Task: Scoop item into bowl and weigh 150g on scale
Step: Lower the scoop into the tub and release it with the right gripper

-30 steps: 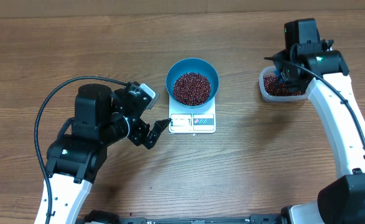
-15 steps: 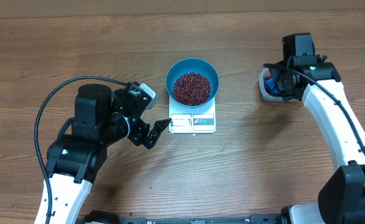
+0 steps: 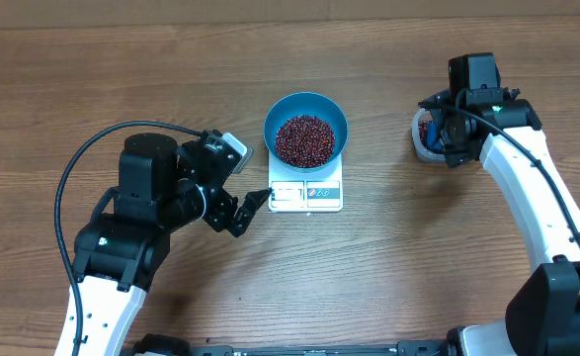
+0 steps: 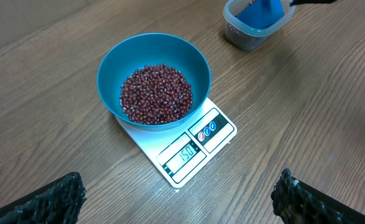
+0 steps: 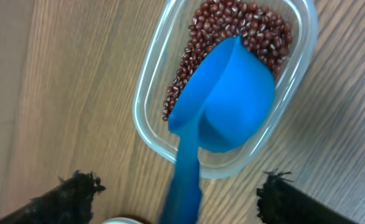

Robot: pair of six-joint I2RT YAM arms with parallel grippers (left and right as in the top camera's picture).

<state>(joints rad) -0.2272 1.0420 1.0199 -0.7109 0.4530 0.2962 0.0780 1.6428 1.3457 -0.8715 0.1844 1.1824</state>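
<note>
A brown wood-grain table [image 3: 388,277] fills the whole overhead view, its grain running left to right. Just above the middle of the frame a small white square scale [image 3: 306,195] sits flat on the wood, its display edge toward the bottom of the frame. Well apart from it, in the upper right, a clear plastic tub [image 3: 420,146] also rests straight on the tabletop.

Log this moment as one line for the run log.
bowl of beans: on scale | scoop: lying in tub | left gripper: open | right gripper: open over scoop
</note>
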